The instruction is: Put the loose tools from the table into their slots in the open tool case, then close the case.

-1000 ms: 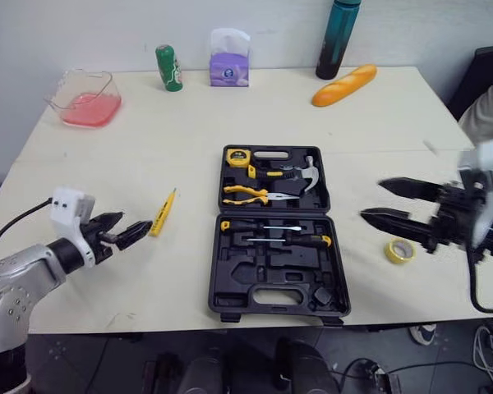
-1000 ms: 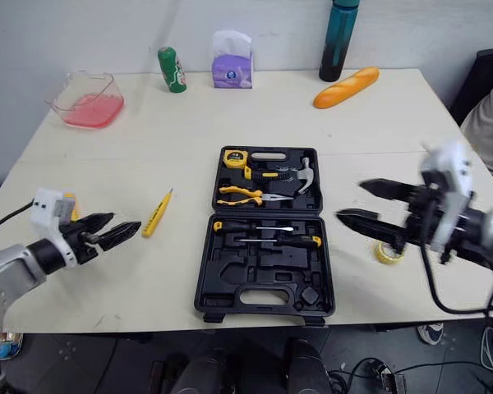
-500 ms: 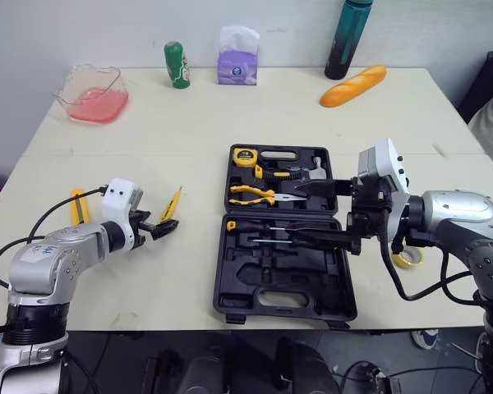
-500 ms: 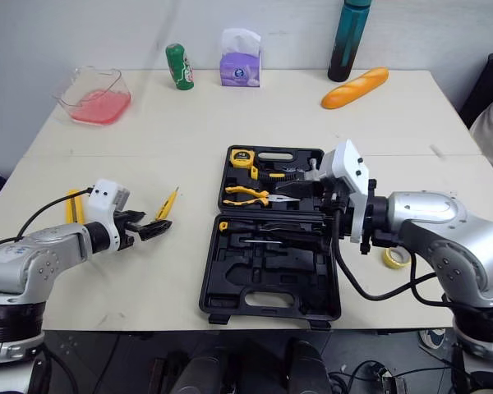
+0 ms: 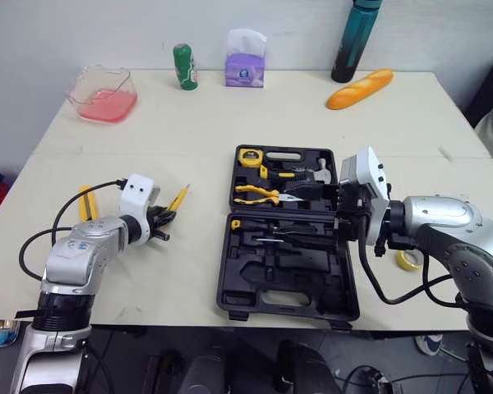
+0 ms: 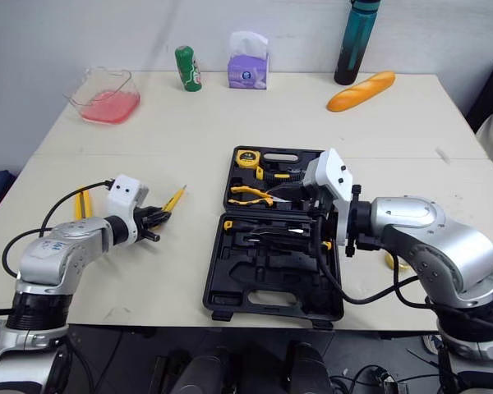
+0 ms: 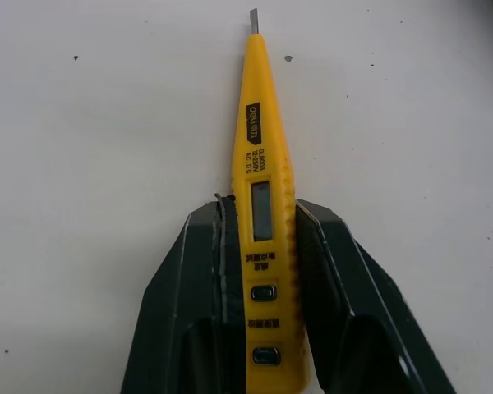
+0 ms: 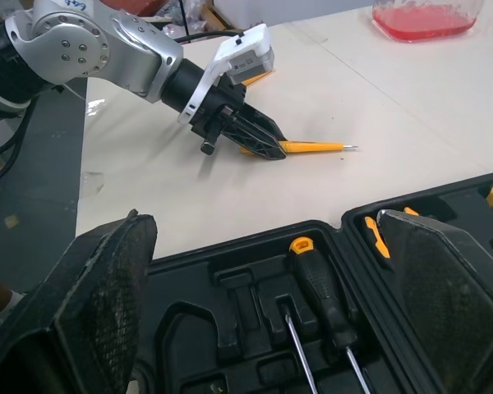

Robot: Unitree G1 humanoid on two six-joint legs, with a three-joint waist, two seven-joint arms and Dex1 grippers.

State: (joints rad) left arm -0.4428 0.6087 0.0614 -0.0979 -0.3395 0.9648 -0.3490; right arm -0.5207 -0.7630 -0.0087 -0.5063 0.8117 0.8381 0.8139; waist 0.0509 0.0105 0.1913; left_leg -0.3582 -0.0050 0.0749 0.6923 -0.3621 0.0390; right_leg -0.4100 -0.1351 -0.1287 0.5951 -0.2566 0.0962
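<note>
Tester pen (image 7: 255, 131) lies on the table (image 5: 230, 115) between its left edge and the tool case (image 5: 287, 283), long axis in line with the left gripper (image 7: 263, 207), whose fingers pinch its rear half. The right gripper (image 8: 263, 220) hangs spread over the case

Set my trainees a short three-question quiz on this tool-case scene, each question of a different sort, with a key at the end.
1. True or false: the right gripper is shut on a tool in the tool case.
2. Which thing lies between the fingers of the left gripper? A. the green can B. the yellow tester pen C. the bread loaf
3. Fill the blank: the yellow tape roll lies on the table, outside the case, on the robot's ____ side of it.

Key: 1 false, its fingers stand wide apart over the open case; 2 B; 3 right.
</note>
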